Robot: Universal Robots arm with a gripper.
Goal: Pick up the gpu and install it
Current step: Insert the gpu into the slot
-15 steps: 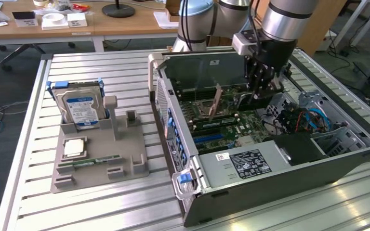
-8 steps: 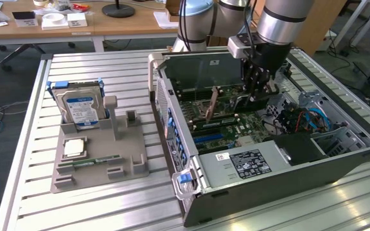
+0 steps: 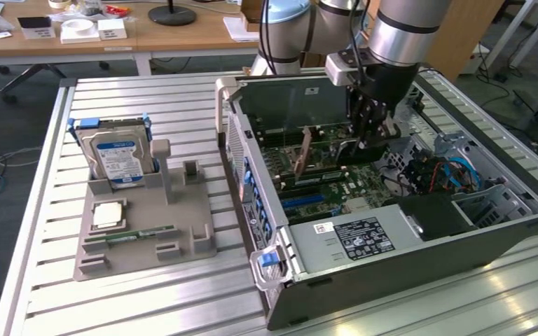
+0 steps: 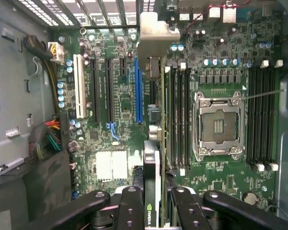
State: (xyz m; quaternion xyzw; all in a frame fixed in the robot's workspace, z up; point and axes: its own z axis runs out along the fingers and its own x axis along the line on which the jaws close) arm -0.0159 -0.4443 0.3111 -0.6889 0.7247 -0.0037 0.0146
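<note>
the end effector (image 4: pixel 154 197) grips the gpu (image 4: pixel 151 167) edge-on, seemingly just above the motherboard (image 4: pixel 122 98).

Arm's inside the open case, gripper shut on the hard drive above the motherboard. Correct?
Not the hard drive. The wrist view shows the gripper shut on the gpu, held edge-on above the motherboard. The hard drive stands in the grey holder outside the case, per the exterior view. The rest is right.

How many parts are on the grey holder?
3: hard drive upright at the far end, processor chip flat in the middle, memory stick lying nearer the camera. None look hidden.
</note>
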